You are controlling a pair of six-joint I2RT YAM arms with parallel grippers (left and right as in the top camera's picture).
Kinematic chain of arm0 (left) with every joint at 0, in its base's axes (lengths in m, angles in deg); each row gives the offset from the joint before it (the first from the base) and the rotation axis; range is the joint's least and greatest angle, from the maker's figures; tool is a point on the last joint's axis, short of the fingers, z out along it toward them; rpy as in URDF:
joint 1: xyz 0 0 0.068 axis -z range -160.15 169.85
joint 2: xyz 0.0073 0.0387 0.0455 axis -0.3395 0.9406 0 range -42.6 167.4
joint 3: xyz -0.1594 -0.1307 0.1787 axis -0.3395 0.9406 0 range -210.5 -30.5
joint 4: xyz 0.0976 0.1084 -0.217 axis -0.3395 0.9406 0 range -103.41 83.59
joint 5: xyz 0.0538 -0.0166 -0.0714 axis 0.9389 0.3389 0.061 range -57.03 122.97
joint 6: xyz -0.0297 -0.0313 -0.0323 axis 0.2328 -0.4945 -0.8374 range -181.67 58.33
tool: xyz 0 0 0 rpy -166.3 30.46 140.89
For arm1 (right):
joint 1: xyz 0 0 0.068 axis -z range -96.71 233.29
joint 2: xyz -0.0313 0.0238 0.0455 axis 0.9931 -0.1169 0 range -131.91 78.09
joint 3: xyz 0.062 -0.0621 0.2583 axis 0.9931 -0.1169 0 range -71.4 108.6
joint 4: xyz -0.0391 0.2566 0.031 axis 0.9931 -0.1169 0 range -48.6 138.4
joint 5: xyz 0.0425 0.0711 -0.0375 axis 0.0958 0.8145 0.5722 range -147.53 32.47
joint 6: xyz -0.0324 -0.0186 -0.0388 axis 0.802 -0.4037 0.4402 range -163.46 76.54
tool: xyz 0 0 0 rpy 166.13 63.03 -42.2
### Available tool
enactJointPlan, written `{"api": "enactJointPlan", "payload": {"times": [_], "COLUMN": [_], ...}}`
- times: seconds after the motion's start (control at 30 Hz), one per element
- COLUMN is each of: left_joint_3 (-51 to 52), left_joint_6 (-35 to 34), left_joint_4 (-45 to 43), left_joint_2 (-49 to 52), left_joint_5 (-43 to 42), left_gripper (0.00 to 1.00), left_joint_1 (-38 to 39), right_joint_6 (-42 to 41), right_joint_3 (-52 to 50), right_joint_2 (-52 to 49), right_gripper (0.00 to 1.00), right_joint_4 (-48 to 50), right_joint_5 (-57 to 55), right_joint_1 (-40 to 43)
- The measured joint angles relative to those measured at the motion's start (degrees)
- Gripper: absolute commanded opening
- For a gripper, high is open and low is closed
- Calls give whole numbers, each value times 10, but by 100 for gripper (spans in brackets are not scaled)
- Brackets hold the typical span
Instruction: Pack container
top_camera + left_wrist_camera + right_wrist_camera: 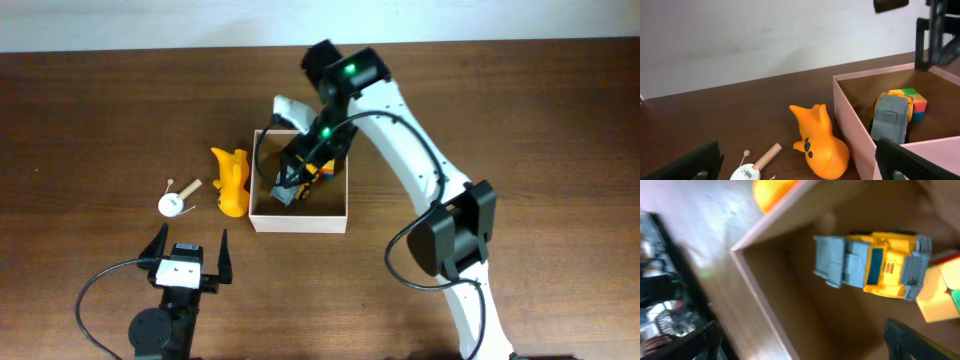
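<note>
The container (298, 217) is a square white-walled box with a brown floor, at mid-table. Inside it lie a grey and yellow toy truck (875, 265) and a multicoloured cube (940, 290). My right gripper (288, 188) hangs over the box's inside, above the truck. In the right wrist view the right gripper (807, 345) stands open above the truck. An orange animal toy (230, 182) lies against the box's left wall. My left gripper (190, 252) is open near the front edge, facing the toys; in its own view the left gripper (800, 169) holds nothing.
A small white round gadget (171, 204) with a wooden handle (190, 187) and a cord lies left of the orange toy. In the left wrist view the box's near wall (855, 125) stands right of the orange toy (822, 142). The right arm (410, 150) spans the table's right half.
</note>
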Motion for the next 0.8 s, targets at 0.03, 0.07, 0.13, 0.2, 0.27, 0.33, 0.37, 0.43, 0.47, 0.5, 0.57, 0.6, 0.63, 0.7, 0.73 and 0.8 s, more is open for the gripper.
{"api": "enactJointPlan", "payload": {"times": [0.03, 0.07, 0.13, 0.2, 0.27, 0.33, 0.37, 0.43, 0.47, 0.5, 0.57, 0.6, 0.63, 0.7, 0.73, 0.8], "left_joint_3": [0, 0, 0, 0, 0, 0, 0, 0, 0, 0, 0, 0, 0, 0, 0, 0], "left_joint_6": [0, 0, 0, 0, 0, 0, 0, 0, 0, 0, 0, 0, 0, 0, 0, 0], "left_joint_4": [0, 0, 0, 0, 0, 0, 0, 0, 0, 0, 0, 0, 0, 0, 0, 0], "left_joint_2": [0, 0, 0, 0, 0, 0, 0, 0, 0, 0, 0, 0, 0, 0, 0, 0], "left_joint_5": [0, 0, 0, 0, 0, 0, 0, 0, 0, 0, 0, 0, 0, 0, 0, 0], "left_gripper": [99, 99, 99, 99, 99, 99, 99, 99, 99, 99, 99, 99, 99, 99, 99, 99], "left_joint_1": [0, 0, 0, 0, 0, 0, 0, 0, 0, 0, 0, 0, 0, 0, 0, 0], "right_joint_6": [-13, -21, -46, -72, -91, -107, -111, -120, -123, -125, -124, -129, -129, -136, -136, -137], "right_joint_3": [-9, -15, -36, -60, -81, -99, -105, -109, -109, -109, -109, -109, -109, -109, -109, -109], "right_joint_2": [0, 0, 0, 0, 0, 0, 0, 0, 0, 0, 0, 0, 0, 0, 0, 0], "right_gripper": [96, 94, 92, 90, 89, 86, 83, 69, 59, 53, 40, 36, 31, 28, 27, 24], "right_joint_4": [6, 11, 30, 48, 66, 80, 84, 92, 98, 102, 106, 106, 107, 106, 106, 106], "right_joint_5": [-21, -33, -59, -81, -92, -100, -101, -102, -101, -100, -97, -96, -95, -93, -92, -91], "right_joint_1": [-6, -8, -11, -10, -10, -10, -10, -10, -10, -10, -10, -10, -10, -10, -10, -11]}}
